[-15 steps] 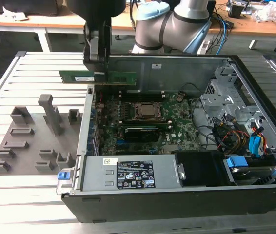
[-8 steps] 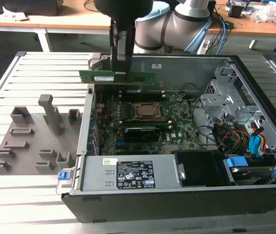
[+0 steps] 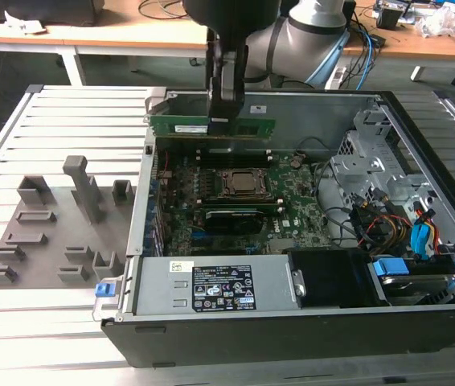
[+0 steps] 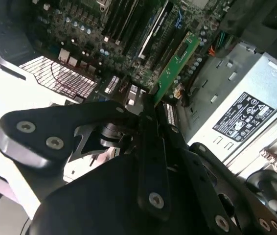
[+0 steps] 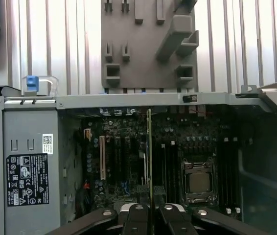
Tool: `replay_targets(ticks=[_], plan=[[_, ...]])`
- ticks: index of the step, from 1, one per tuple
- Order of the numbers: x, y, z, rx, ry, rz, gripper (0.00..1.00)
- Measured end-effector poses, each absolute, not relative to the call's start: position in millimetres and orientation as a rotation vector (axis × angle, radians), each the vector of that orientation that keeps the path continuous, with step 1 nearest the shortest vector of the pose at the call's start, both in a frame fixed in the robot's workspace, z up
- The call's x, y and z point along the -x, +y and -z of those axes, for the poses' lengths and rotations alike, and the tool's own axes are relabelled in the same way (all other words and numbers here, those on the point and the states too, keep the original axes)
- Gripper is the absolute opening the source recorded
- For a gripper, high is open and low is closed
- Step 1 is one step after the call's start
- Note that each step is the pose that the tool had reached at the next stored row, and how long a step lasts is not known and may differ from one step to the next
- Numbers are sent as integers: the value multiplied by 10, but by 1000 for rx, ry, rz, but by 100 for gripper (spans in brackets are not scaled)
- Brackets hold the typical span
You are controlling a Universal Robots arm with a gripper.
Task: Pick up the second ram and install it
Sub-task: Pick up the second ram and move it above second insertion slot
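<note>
The second ram (image 3: 175,127) is a long green stick held level above the far side of the open computer case (image 3: 292,338). My gripper (image 3: 220,121) is shut on its middle from above. In the second wrist view the green stick (image 4: 177,61) reaches out from between the black fingers (image 4: 150,147) toward the motherboard. The first wrist view shows the stick edge-on (image 5: 149,147) over the board, beside the CPU socket (image 5: 198,182), with my gripper (image 5: 150,209) shut on it. Dark memory slots (image 3: 231,154) lie below the stick, beyond the CPU socket (image 3: 239,183).
A grey fixture plate (image 3: 59,233) with upright posts lies on the slatted table at the exterior view's left. Inside the case are a black-shrouded card (image 3: 229,219), the power supply (image 3: 219,285), and a drive cage with cables (image 3: 404,225) at the right.
</note>
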State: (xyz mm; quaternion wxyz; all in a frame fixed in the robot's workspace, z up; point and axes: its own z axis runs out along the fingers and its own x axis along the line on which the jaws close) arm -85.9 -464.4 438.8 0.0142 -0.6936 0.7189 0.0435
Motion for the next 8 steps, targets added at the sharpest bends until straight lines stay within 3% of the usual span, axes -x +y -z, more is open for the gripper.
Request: replay_targets(ticks=[8], plan=[[647,-4574,-4322,2158,2237,-149,14]])
